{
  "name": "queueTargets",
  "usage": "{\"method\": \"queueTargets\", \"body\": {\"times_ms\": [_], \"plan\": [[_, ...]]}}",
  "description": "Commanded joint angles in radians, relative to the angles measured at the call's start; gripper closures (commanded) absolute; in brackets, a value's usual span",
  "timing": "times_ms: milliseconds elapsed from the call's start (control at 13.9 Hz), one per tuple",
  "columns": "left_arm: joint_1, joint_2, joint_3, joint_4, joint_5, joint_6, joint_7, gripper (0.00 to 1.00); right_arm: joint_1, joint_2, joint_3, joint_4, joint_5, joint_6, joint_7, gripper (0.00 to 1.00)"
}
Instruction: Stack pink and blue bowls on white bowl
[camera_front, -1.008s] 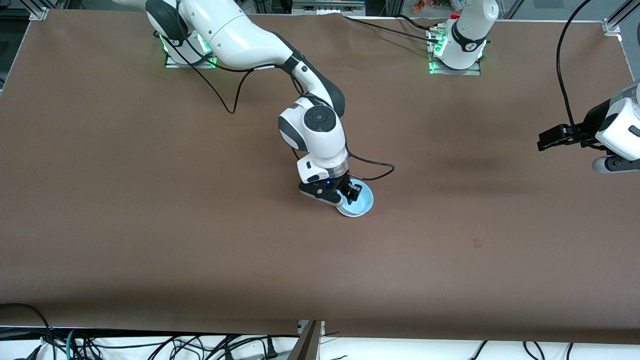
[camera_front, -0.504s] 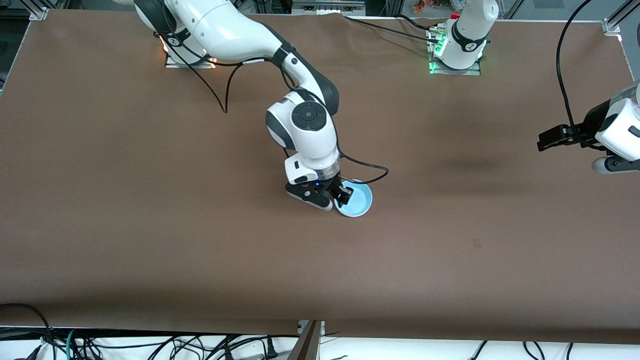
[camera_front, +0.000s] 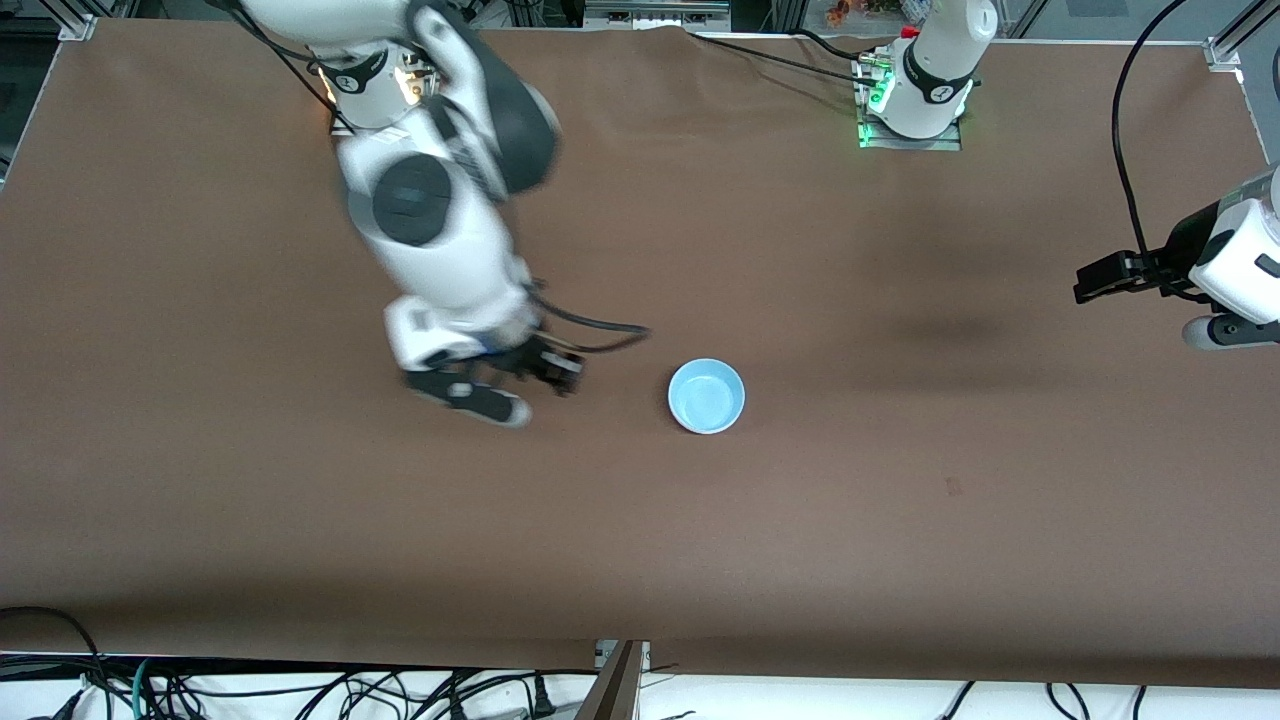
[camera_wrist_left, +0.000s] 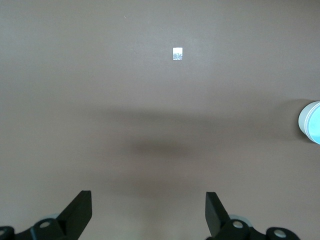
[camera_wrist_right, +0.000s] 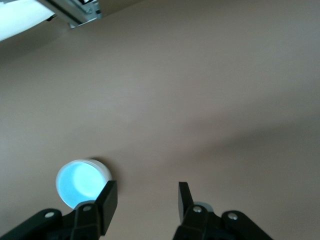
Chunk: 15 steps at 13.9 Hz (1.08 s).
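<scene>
The light blue bowl (camera_front: 706, 394) sits in the middle of the brown table, nested on the white bowl, whose rim (camera_front: 705, 429) shows just under it. No pink bowl shows; it is hidden or out of view. The stack also shows in the right wrist view (camera_wrist_right: 79, 183) and at the edge of the left wrist view (camera_wrist_left: 313, 122). My right gripper (camera_front: 545, 372) is open and empty, in the air beside the stack, toward the right arm's end of the table. My left gripper (camera_front: 1092, 281) is open and empty and waits over the left arm's end of the table.
A small pale square mark (camera_wrist_left: 177, 53) lies on the table cloth. The arm bases (camera_front: 908, 110) stand along the table's edge farthest from the front camera. Loose cables (camera_front: 300, 690) hang below the nearest edge.
My right gripper has let go of the blue bowl's rim and swung away toward the right arm's end. The bowl stack stays put. The left arm has not moved.
</scene>
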Motion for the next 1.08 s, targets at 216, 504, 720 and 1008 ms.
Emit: {"method": "queueTargets", "body": {"times_ms": [216,504,720,1008], "plan": [[0.006,0.019,0.0,0.04,-0.001,-0.021,0.006,0.0,-0.221,-0.186,-0.02,-0.042,0.03,-0.265,-0.383,0.21],[0.007,0.019,0.006,0.04,-0.033,-0.021,0.006,0.0,-0.227,-0.265,-0.186,-0.119,0.042,-0.345,-0.545,0.21],[0.007,0.019,0.006,0.04,-0.033,-0.021,0.004,0.0,-0.227,-0.428,-0.252,-0.399,0.042,-0.218,-0.594,0.21],[0.007,0.019,0.006,0.04,-0.033,-0.021,0.004,0.0,-0.227,-0.579,-0.276,-0.687,-0.02,-0.018,-0.64,0.2]]}}
